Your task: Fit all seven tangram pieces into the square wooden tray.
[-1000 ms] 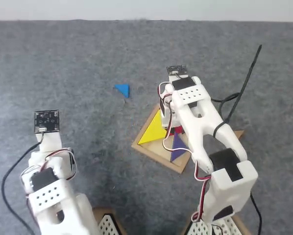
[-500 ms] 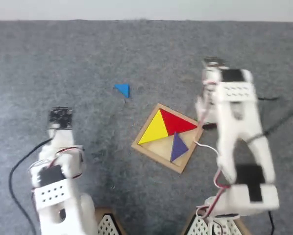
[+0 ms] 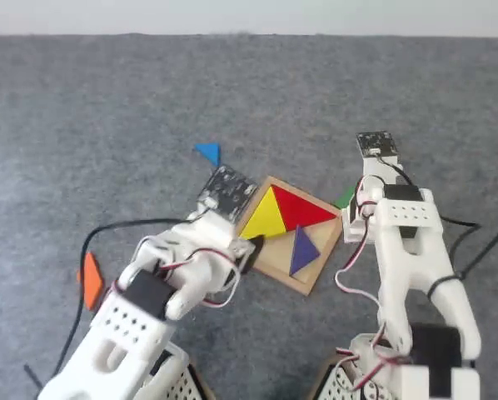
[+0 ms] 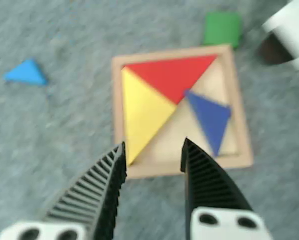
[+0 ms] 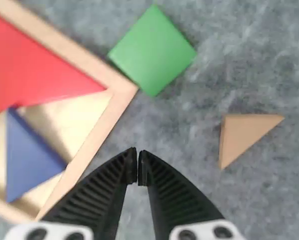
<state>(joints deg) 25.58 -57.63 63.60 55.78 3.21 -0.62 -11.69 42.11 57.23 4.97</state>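
Holding a red triangle (image 4: pixel 172 75), a yellow triangle (image 4: pixel 142 112) and a dark blue triangle (image 4: pixel 212 115), the square wooden tray (image 4: pixel 116 100) lies just beyond the parted, empty fingers of the left gripper (image 4: pixel 153 144). The right gripper (image 5: pixel 138 152), pinched together on nothing, sits beside a tray corner, with a green square (image 5: pixel 152 50) past its tips. From above, the left arm (image 3: pixel 191 267) hides one tray corner. A second ago the right arm (image 3: pixel 407 242) covered the tray instead.
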